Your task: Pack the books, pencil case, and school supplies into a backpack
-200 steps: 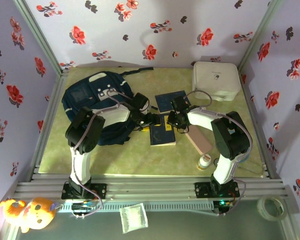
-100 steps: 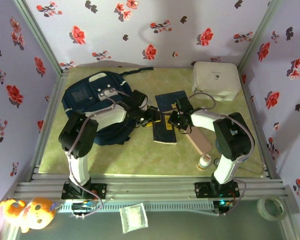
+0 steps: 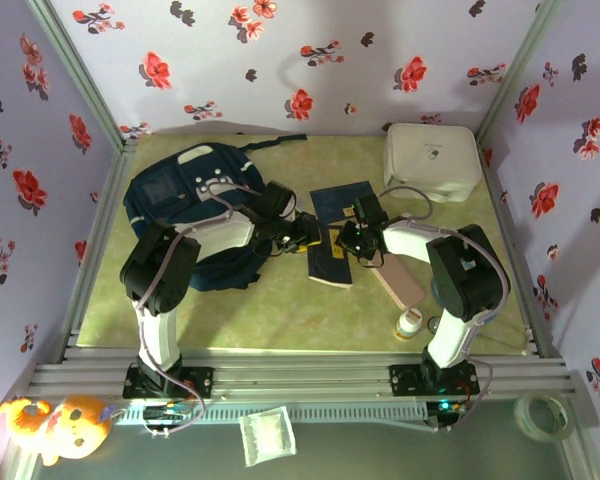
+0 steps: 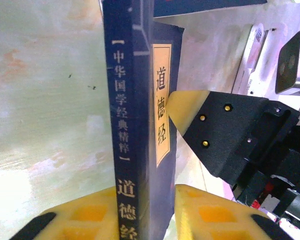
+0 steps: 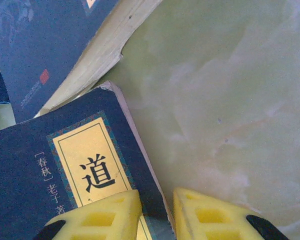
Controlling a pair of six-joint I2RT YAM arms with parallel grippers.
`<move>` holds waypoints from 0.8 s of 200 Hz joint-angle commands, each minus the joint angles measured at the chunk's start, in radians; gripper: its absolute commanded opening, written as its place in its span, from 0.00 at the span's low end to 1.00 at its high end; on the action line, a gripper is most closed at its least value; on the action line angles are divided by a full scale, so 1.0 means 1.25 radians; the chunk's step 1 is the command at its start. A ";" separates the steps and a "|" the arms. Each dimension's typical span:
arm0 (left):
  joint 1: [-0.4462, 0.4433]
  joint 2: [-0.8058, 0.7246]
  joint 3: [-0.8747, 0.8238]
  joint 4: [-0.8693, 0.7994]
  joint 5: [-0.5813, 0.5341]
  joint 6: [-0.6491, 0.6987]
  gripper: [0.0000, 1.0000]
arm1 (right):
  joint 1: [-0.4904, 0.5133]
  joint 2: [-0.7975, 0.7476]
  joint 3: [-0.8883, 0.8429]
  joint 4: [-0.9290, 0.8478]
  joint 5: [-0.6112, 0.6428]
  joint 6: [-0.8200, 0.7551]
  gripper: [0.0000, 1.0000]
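Table (image 3: 280,310): pale green top. Backpack (image 3: 160,195) lies at the far-left. White rounded box (image 3: 432,160) sits in the far-right corner. One book (image 3: 338,200) lies flat mid-table toward the far edge, with the labelled book (image 3: 328,268) just nearer. Pencil case (image 3: 398,278) is right of that. Small white bottle (image 3: 410,322) stands toward the near-right corner.

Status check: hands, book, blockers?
Left hand shut on book spine. Right hand shut on its cover edge. Book right of backpack, not in. Second book lies just beyond.
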 commanded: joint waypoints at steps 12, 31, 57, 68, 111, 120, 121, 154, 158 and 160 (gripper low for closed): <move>-0.011 0.002 0.020 0.022 0.029 0.007 0.16 | 0.006 0.025 -0.046 -0.005 -0.012 0.008 0.26; -0.005 -0.019 0.017 0.025 0.027 0.038 0.11 | 0.004 -0.006 -0.052 0.008 -0.008 0.003 0.28; 0.006 -0.058 0.013 0.004 0.012 0.067 0.00 | 0.000 -0.059 -0.060 0.047 -0.022 -0.001 0.33; 0.013 -0.080 0.008 0.005 0.009 0.070 0.00 | -0.001 -0.082 -0.063 0.069 -0.034 -0.007 0.36; 0.053 -0.180 -0.003 -0.018 -0.041 0.089 0.00 | -0.001 -0.190 -0.097 0.203 -0.126 -0.017 0.50; 0.067 -0.197 -0.003 -0.022 -0.052 0.085 0.00 | -0.001 -0.209 -0.097 0.211 -0.124 -0.010 0.54; 0.069 -0.200 -0.003 -0.023 -0.052 0.085 0.00 | -0.001 -0.211 -0.097 0.211 -0.125 -0.010 0.54; 0.127 -0.245 -0.006 0.008 -0.059 0.056 0.00 | -0.002 -0.243 -0.082 0.244 -0.144 0.026 0.70; 0.135 -0.252 -0.007 0.016 -0.059 0.048 0.00 | -0.002 -0.243 -0.081 0.252 -0.150 0.034 0.72; 0.138 -0.254 -0.008 0.020 -0.060 0.043 0.00 | -0.002 -0.244 -0.080 0.257 -0.153 0.037 0.73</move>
